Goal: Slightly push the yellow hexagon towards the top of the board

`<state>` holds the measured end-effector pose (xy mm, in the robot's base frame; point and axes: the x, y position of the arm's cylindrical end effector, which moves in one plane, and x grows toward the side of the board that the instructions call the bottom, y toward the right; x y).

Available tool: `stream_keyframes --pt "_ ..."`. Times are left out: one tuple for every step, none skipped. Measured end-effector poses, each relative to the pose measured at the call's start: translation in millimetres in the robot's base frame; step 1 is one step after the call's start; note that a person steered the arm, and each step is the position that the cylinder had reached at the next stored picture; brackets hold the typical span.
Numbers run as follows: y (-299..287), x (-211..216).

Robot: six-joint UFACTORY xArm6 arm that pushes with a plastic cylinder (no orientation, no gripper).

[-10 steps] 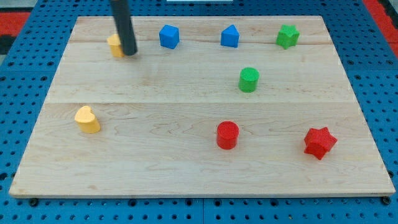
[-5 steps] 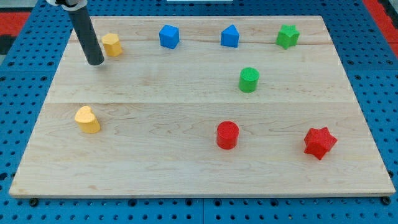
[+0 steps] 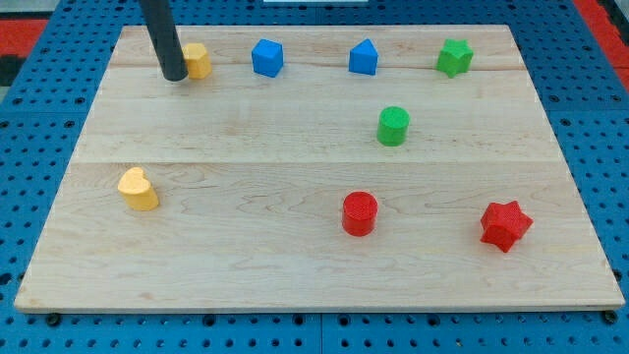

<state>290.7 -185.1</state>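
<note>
The yellow hexagon stands near the top left of the wooden board. My tip rests on the board right against the hexagon's left side, slightly below it. The rod rises from there to the view's top and covers the hexagon's left edge.
A yellow heart lies at the left middle. A blue cube, a blue triangular block and a green star line the top. A green cylinder, a red cylinder and a red star lie lower right.
The tip swung from the hexagon's right side round to its lower left, then came up against it. The hexagon has shifted right and slightly up the view.
</note>
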Motion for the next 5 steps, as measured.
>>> stream_keyframes --pt "1.7 1.2" --pt "0.4 66.4" --pt "1.6 131.1" --pt "32.5 198.6" --pt "21.8 275.2"
